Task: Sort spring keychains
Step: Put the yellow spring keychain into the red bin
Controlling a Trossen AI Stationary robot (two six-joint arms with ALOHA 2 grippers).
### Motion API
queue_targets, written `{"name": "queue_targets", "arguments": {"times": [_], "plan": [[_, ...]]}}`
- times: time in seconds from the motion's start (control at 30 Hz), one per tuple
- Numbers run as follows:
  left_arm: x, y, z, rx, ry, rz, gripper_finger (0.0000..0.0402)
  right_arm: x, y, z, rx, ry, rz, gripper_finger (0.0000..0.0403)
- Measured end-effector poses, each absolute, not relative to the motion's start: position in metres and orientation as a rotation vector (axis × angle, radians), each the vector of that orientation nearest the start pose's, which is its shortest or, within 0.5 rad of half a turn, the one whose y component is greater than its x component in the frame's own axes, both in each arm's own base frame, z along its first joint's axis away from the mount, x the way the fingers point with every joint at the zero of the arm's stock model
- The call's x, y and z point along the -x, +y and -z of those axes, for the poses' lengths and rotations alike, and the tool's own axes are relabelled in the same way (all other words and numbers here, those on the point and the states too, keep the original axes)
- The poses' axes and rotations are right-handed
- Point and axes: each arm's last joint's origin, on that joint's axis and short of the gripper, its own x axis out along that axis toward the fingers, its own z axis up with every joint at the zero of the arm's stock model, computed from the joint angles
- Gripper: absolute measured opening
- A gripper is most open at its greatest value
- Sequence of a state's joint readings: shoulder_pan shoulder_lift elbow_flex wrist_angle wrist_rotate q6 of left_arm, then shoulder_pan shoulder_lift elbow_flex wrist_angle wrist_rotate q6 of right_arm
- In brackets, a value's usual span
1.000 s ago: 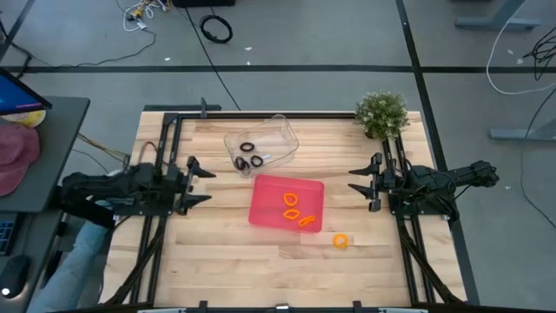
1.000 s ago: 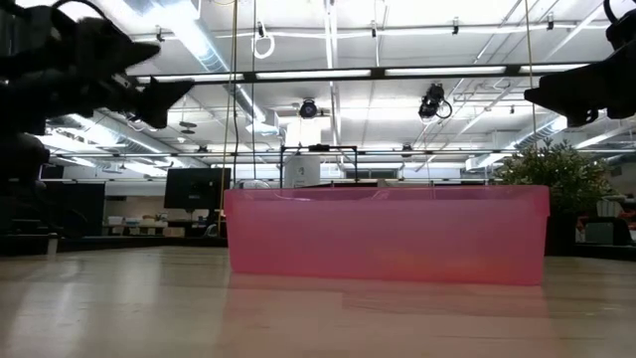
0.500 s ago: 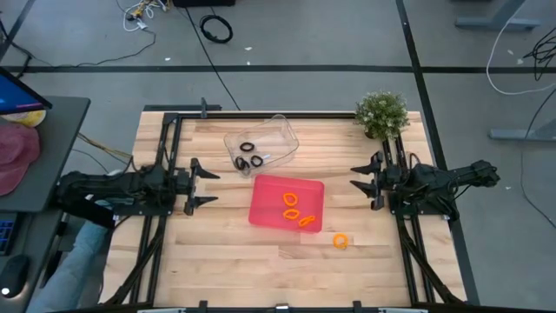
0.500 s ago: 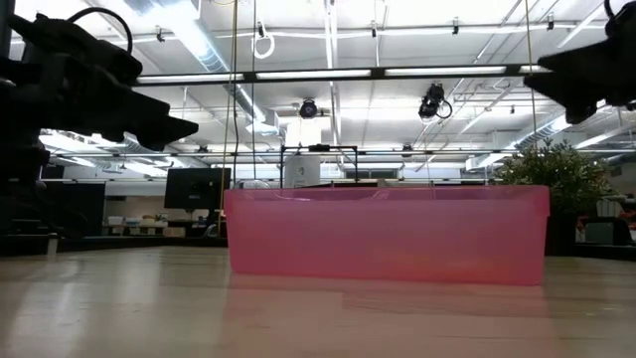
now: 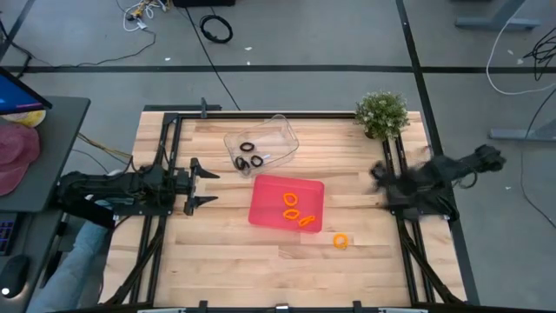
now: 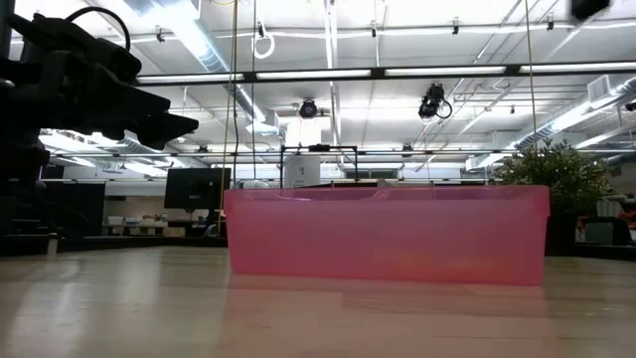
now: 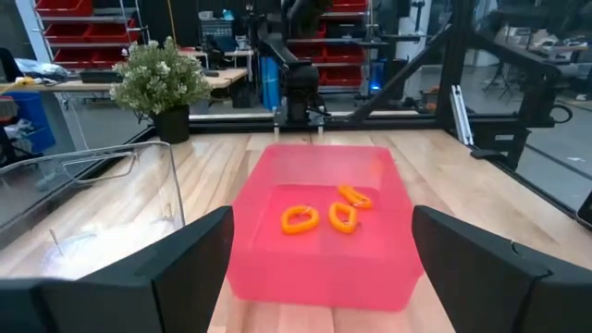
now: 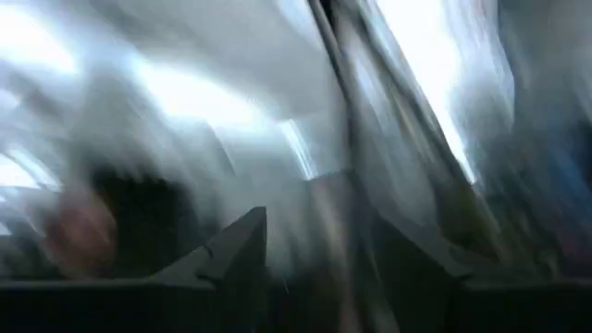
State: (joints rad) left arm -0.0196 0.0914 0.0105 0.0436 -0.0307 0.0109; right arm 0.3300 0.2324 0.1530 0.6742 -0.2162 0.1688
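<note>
Since 0.5 s ago the right gripper [image 5: 380,173] has pulled back toward the table's right edge and appears smeared in the high view, and its wrist view is a blur, so how far its fingers stand apart cannot be told. On the left side of the table the left gripper [image 5: 198,183] hovers with its fingers spread wide, holding nothing, facing the red tray [image 5: 265,209]. 3 orange spring keychains [image 5: 290,199] lie inside that tray, and a 4th orange keychain [image 5: 340,242] sits on the wood just beyond the tray's corner. 3 black keychains [image 5: 248,148] rest in the clear bin [image 5: 280,131] behind the tray. At the far right corner stands a potted plant [image 5: 381,113].
</note>
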Motion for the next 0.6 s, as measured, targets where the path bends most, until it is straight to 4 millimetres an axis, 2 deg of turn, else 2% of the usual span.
{"name": "queue_targets", "arguments": {"times": [0.1,0.13,0.2,0.3,0.43,0.53,0.6], "plan": [[-0.103,-0.001,-0.164,-0.012,0.036,-0.013,0.0337,-0.118,0.041,-0.274,-0.223,0.126,-0.182,0.0198],[-0.103,-0.001,-0.164,-0.012,0.036,-0.013,0.0337,-0.129,0.046,-0.284,-0.238,0.267,-0.108,0.0198],[-0.103,-0.001,-0.164,-0.012,0.035,-0.013,0.0337,-0.151,0.059,-0.301,-0.229,0.506,-0.07,0.0198],[-0.103,-0.001,-0.164,-0.012,0.041,-0.013,0.0337,-0.186,0.08,-0.307,-0.189,0.77,0.015,0.0198],[-0.103,-0.001,-0.164,-0.012,0.041,-0.013,0.0337,-0.216,0.096,-0.292,-0.183,1.144,0.167,0.0198],[-0.103,-0.001,-0.163,-0.012,0.052,-0.013,0.0337,-0.224,0.105,-0.275,-0.192,1.401,0.239,0.0198],[-0.104,-0.001,-0.163,-0.012,0.053,-0.013,0.0337,-0.227,0.111,-0.263,-0.161,1.47,0.243,0.0198]]}}
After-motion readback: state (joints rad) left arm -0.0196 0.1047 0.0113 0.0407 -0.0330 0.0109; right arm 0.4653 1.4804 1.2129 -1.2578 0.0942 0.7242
